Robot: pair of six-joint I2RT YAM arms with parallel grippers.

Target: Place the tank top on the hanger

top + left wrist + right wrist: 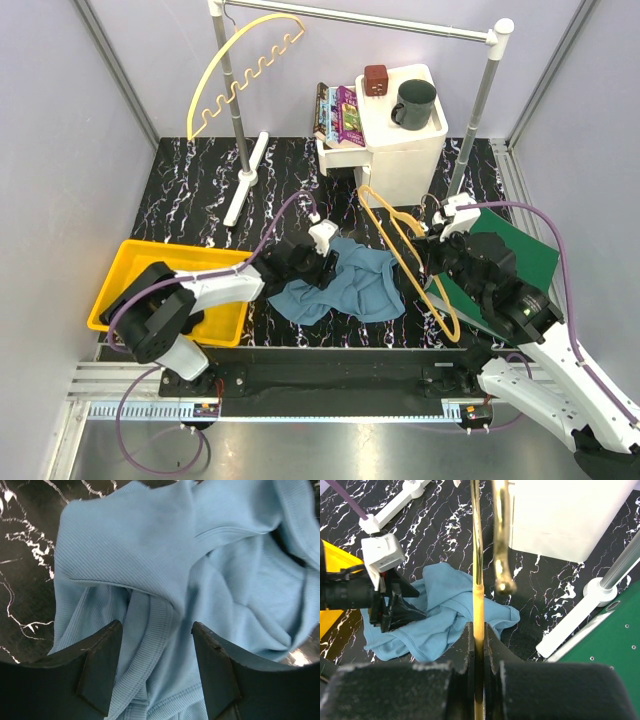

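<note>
The left fingers [100, 670] stand apart, pressed down on either side of a raised fold of the tank top [150, 545] without pinching it. The right fingers [465, 650] are clamped narrow on a thin bar of the hanger [477, 580]. The tank top is soft teal-blue ribbed knit with stitched bands along its edges. It lies crumpled in a low heap at the middle of the desk [200, 180], near the front edge, its longer spread running left to right. The hanger is glossy orange-yellow plastic, a slim triangular outline. It is held above the heap's right edge, its long axis diagonal, one shoulder end pointing away toward the white cabinet [400, 140]. The desk is black with white marble veins; a yellow bin [120, 280] sits at its left and a green mat [520, 250] at its right.
</note>
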